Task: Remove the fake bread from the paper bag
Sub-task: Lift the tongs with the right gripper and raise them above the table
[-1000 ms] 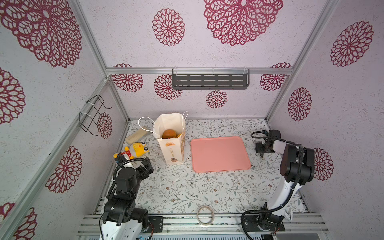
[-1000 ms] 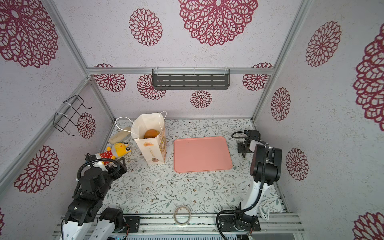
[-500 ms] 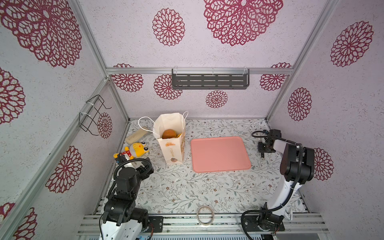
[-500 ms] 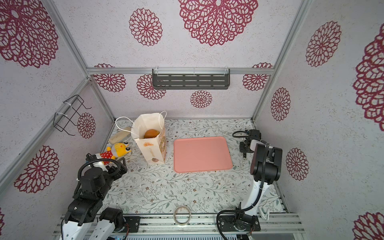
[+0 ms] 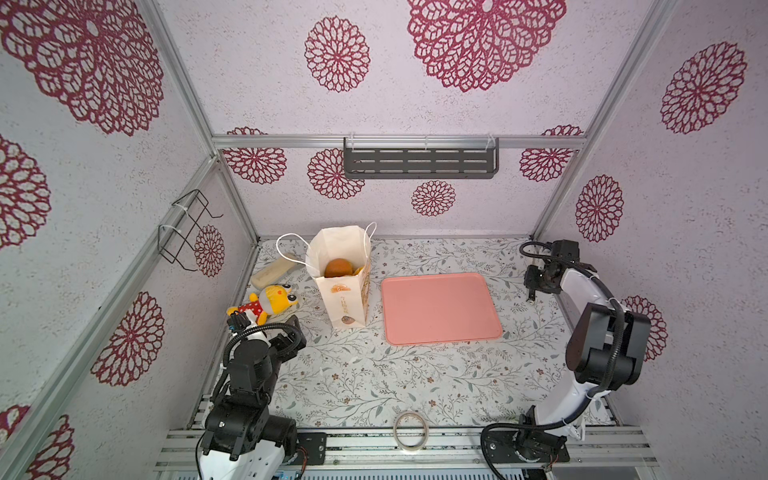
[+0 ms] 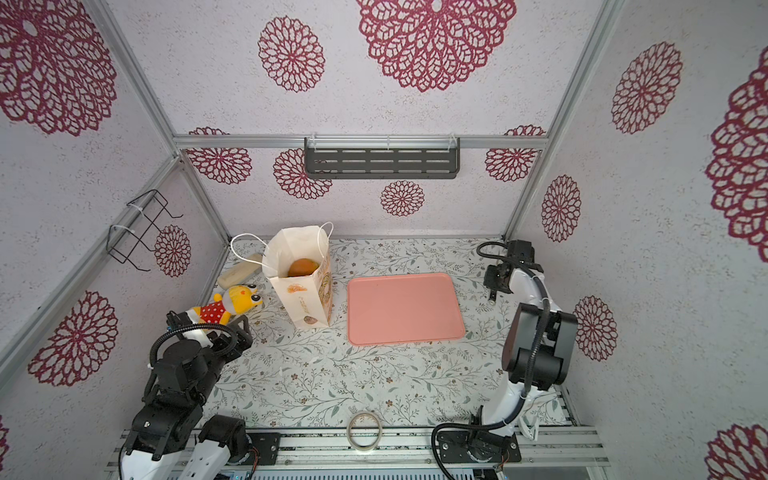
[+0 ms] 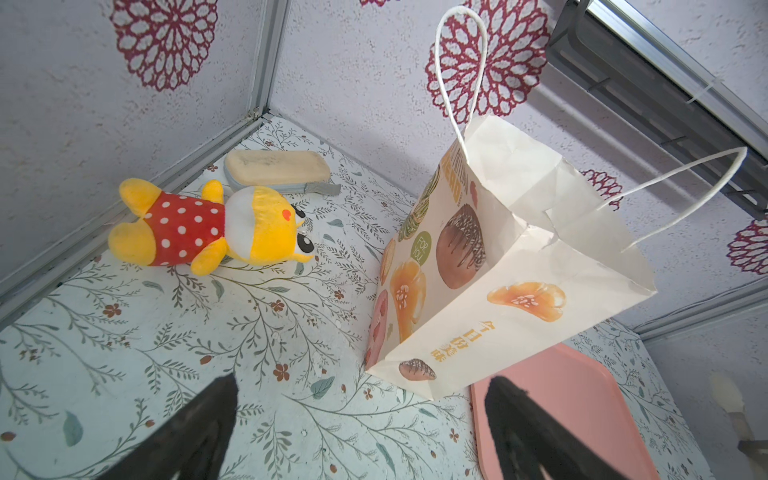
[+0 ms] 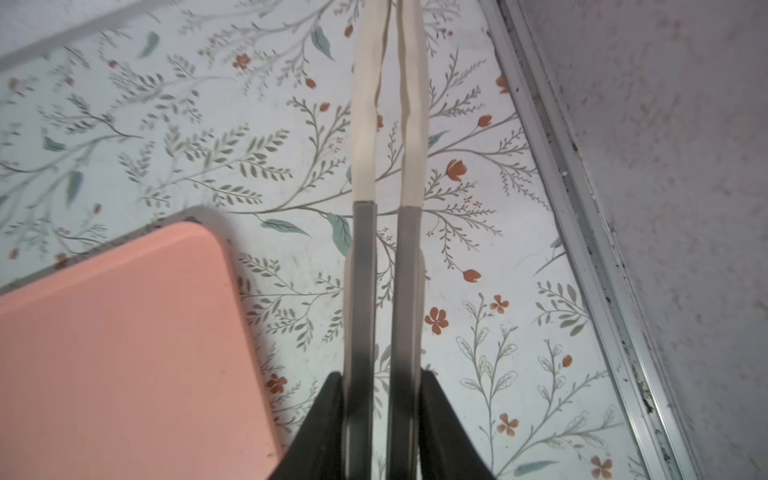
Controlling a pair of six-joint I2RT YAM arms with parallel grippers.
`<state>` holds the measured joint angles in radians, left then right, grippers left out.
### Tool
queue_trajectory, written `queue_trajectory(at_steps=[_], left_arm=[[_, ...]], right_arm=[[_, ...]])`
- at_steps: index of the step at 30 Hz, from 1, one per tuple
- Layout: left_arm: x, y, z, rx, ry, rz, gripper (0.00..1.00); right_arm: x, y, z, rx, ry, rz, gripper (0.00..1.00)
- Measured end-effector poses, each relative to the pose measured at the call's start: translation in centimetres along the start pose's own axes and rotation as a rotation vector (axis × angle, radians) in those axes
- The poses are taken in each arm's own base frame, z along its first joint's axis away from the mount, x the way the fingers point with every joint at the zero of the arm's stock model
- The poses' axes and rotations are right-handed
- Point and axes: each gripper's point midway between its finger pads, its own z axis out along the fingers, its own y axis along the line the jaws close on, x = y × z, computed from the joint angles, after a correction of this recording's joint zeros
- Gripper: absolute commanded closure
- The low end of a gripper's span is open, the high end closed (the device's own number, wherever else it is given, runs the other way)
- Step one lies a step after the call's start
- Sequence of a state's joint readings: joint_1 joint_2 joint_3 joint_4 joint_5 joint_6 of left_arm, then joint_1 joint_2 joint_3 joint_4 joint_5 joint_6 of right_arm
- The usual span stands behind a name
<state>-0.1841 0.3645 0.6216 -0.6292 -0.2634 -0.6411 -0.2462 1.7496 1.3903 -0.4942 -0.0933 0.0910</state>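
Observation:
The paper bag (image 5: pixel 343 299) (image 6: pixel 305 303) (image 7: pixel 498 291) stands upright and open at the back left of the table. A round brown piece of fake bread (image 5: pixel 337 267) (image 6: pixel 303 267) shows inside its mouth; anything beneath it is hidden. My left gripper (image 7: pixel 361 399) (image 5: pixel 291 334) hovers well above the table in front of the bag, open and empty, its black fingers (image 7: pixel 208 419) wide apart. At the far right, beside the tray, my right gripper (image 8: pixel 382 382) (image 5: pixel 536 286) is shut on metal tongs (image 8: pixel 365 249) with cream tips. The tongs' arms are squeezed close and their tips hold nothing.
A flat pink tray (image 5: pixel 440 307) (image 8: pixel 124 340) lies right of the bag. A yellow plush toy (image 5: pixel 270 301) (image 7: pixel 216 228) and a beige block (image 5: pixel 272 272) sit by the left wall. A tape roll (image 5: pixel 410 430) rests at the front edge. A dark shelf (image 5: pixel 419 162) hangs on the back wall.
My right gripper's jaws have narrowed onto the tongs and the wrist has shifted slightly toward the right wall. The left arm, bag and bread have not moved.

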Motion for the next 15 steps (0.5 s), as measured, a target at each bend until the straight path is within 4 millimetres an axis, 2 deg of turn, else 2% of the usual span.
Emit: queue_trajectory(at_steps=[3, 11, 15], left_arm=[[-0.1, 0.0, -0.1, 0.005, -0.005, -0.001, 0.03], [-0.2, -0.1, -0.4, 0.014, -0.013, -0.004, 0.03], [-0.2, -0.2, -0.4, 0.016, -0.014, -0.007, 0.03]], right_arm=[[0.4, 0.7, -1.6, -0.032, 0.024, 0.046, 0.60], [4.1, 2.3, -3.9, -0.116, 0.148, 0.134, 0.58], [5.2, 2.9, -5.2, -0.143, 0.167, 0.147, 0.54]])
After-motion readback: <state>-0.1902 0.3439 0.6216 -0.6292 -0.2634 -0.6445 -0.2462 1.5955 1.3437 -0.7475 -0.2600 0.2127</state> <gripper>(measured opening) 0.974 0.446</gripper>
